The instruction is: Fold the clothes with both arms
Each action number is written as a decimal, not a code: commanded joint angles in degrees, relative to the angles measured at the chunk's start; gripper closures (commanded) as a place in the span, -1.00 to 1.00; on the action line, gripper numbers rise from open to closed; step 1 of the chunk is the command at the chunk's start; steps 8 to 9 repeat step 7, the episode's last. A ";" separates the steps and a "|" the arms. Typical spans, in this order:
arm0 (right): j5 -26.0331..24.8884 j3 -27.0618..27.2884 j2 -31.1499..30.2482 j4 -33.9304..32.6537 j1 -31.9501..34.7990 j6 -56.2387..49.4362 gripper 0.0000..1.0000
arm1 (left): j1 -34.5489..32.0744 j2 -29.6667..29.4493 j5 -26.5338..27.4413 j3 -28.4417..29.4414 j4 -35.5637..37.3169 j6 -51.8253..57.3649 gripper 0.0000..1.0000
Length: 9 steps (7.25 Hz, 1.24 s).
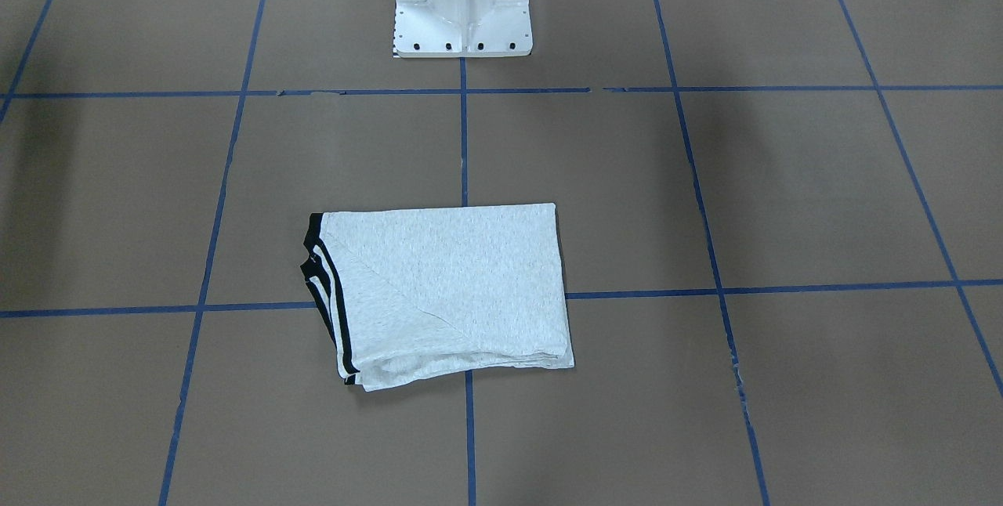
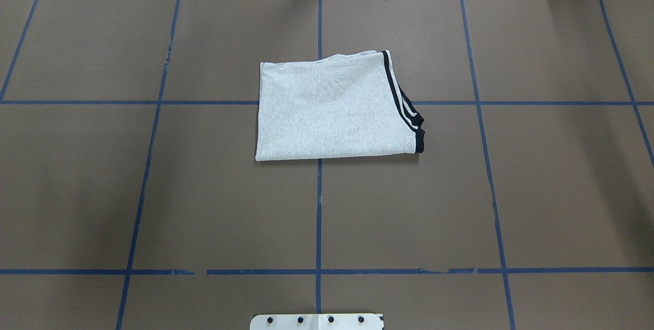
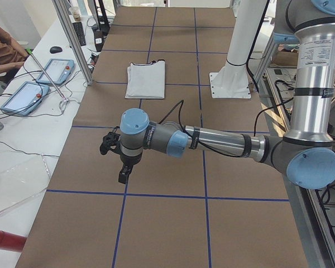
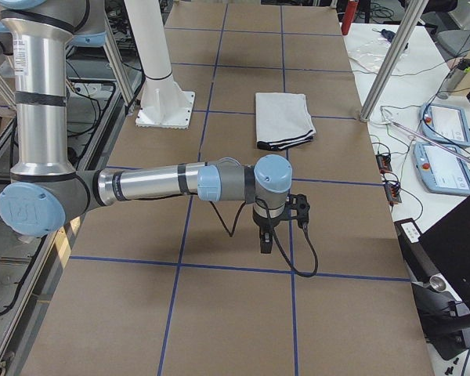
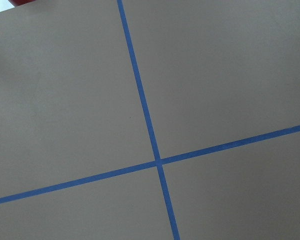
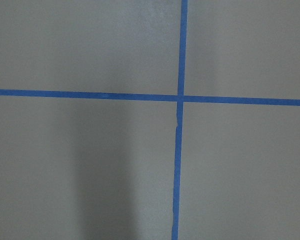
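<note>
The clothes are one light grey T-shirt (image 1: 439,287), folded into a flat rectangle in the middle of the brown table, with black-striped edges at one end (image 2: 403,105). It also shows in the side views (image 3: 146,78) (image 4: 282,117). My left gripper (image 3: 123,177) hangs over bare table far from the shirt, near the table's left end. My right gripper (image 4: 265,244) hangs likewise near the right end. I cannot tell whether either is open or shut. Both wrist views show only brown paper and blue tape lines, save for a bit of the red cylinder and white bench in a corner of the left one.
The white base pedestal (image 1: 462,5) stands behind the shirt. Blue tape lines (image 2: 319,207) grid the table. A side bench holds teach pendants (image 3: 22,97) (image 4: 442,125), cables and a red cylinder (image 3: 5,240). A person's arm (image 3: 3,47) rests at that bench.
</note>
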 commanded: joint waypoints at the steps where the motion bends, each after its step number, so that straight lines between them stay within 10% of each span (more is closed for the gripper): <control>1: -0.95 -0.01 0.05 -0.18 0.00 0.00 -1.00 | 0.04 -0.16 0.07 0.02 0.06 -0.40 -1.00; 9: -0.86 -0.45 -1.44 -0.10 -0.62 0.00 -1.00 | 0.04 -0.60 0.16 -0.07 0.15 -0.49 -1.00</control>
